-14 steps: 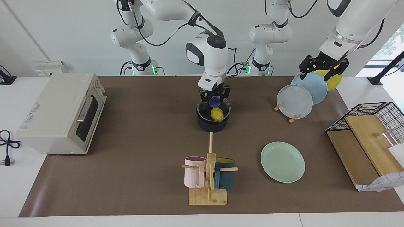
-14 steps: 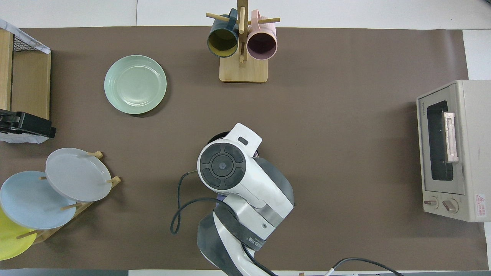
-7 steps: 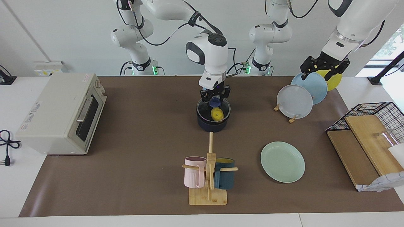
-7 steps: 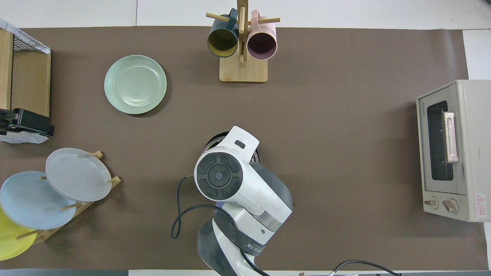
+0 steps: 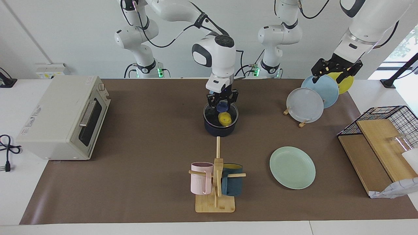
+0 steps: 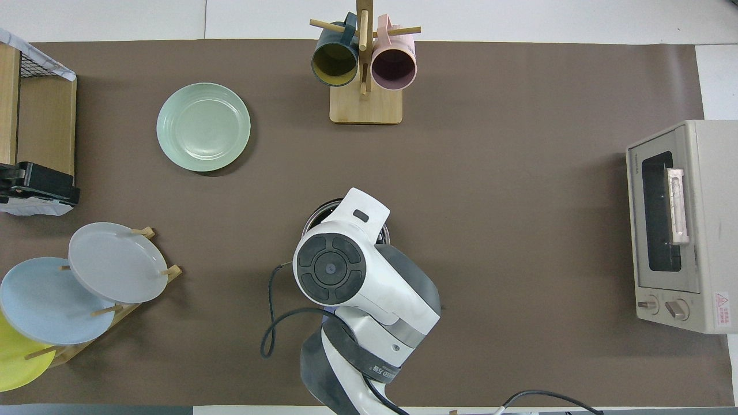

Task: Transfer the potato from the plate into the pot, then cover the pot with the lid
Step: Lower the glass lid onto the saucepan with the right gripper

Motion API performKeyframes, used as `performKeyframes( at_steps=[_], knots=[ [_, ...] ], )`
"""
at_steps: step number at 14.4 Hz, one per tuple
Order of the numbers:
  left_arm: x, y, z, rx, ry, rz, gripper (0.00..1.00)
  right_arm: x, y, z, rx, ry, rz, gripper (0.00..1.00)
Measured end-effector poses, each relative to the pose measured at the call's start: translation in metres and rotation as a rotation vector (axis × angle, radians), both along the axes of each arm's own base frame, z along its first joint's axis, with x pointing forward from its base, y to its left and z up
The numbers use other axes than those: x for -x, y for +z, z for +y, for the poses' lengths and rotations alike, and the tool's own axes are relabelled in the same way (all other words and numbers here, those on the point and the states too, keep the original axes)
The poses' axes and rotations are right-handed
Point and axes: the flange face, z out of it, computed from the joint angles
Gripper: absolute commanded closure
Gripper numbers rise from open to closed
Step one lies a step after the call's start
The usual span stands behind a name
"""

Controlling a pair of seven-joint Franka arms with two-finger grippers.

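We see a plain white wall (image 5: 65,36) at the robots' end of the room, with a white socket box (image 5: 50,70) low on it. A long white table (image 5: 19,195) fills the scene, most of it covered by a brown mat (image 5: 147,156). At the right arm's end a cream toaster oven (image 5: 62,117) sits half on the mat, a black cable (image 5: 6,153) lying beside it on the bare white top. At the left arm's end a window (image 5: 403,45) shows green leaves — daylight comes in there.
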Motion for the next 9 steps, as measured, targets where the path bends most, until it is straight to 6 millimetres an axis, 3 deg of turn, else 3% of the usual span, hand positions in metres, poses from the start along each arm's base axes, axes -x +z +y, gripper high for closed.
performKeyframes(
  at_steps=[6,7,8,9],
  knots=[
    [0.0003,0.0004,0.0000,0.000,0.000,-0.001,0.00,0.0003,-0.0036,-0.0028,-0.001,0.011,-0.027,1.00],
    [0.0010,0.0017,0.0001,0.000,0.000,-0.003,0.00,0.0003,-0.0036,-0.0029,-0.001,0.011,-0.027,0.72],
    [0.0021,0.0038,0.0001,0.000,0.000,-0.007,0.00,0.0000,-0.0035,-0.0033,-0.001,0.010,-0.027,0.01],
    [0.0039,0.0070,0.0002,0.001,0.000,-0.013,0.00,-0.0004,-0.0035,-0.0038,-0.001,0.009,-0.027,0.00]
  ],
)
